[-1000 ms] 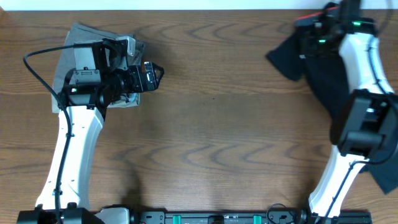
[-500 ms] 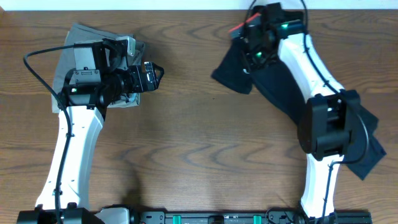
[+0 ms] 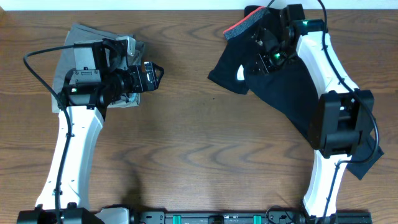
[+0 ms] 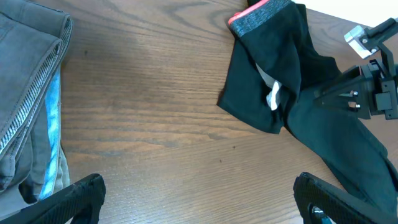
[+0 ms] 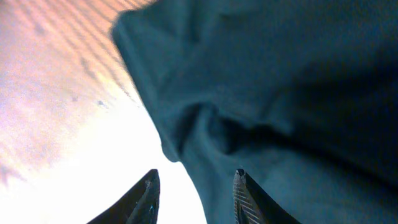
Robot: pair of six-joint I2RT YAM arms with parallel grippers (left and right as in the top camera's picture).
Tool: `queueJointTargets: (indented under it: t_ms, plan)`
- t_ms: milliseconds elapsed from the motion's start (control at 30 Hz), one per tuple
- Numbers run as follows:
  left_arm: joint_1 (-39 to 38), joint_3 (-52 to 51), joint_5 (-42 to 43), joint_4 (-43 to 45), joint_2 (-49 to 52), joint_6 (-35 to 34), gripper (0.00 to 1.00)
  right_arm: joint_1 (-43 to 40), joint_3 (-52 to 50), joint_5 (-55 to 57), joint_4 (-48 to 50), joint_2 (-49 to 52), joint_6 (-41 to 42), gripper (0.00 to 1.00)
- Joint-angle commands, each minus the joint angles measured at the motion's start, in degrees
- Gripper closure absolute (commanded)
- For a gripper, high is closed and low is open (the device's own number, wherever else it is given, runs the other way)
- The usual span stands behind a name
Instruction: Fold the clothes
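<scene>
the long black soft garment (image 3: 283,87) with its red-edged grey band (image 3: 242,25) lies beneath our empty right gripper (image 3: 264,53), at the far right of the brown wooden counter (image 3: 199,149). our left gripper (image 4: 199,186) hangs spread wide, holding nothing, just beside the folded grey-khaki garment (image 3: 78,37) at the far left.

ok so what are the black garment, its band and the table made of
The black garment looks like soft, matte fabric, maybe a knit: it drapes and bunches into folds with no shine. The band looks like heathered grey stretch fabric with a red edge, probably an elastic waistband. The table is wood or wood-look laminate with a smooth finish. Grain lines show, but not which of the two.
</scene>
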Motion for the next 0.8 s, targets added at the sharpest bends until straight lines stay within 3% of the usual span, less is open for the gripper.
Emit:
queueJointTargets:
  t_ms: [0, 67, 100, 200, 467, 767]
  plan:
    - [-0.2, 1.3, 0.8, 0.1, 0.0, -0.3, 0.02, -1.4, 0.6, -5.2, 1.7, -0.7, -1.9, 0.69]
    - [-0.2, 1.3, 0.8, 0.1, 0.0, -0.3, 0.02, -3.0, 0.6, 0.0, 5.3, -0.7, 8.8, 0.92]
    - [-0.2, 1.3, 0.8, 0.1, 0.0, -0.3, 0.02, -3.8, 0.5, 3.4, 7.2, -0.6, 15.5, 0.98]
    - [-0.2, 1.3, 0.8, 0.1, 0.0, -0.3, 0.02, -5.9, -0.3, 8.8, 13.4, -0.4, 24.8, 0.99]
    - [-0.2, 1.3, 0.8, 0.5, 0.0, -0.3, 0.02, -7.1, -5.7, 8.5, 28.0, 4.1, 29.4, 0.97]
    - [-0.2, 1.3, 0.8, 0.9, 0.0, -0.3, 0.02, -7.1, -5.9, 10.4, 29.2, 15.6, 34.0, 0.99]
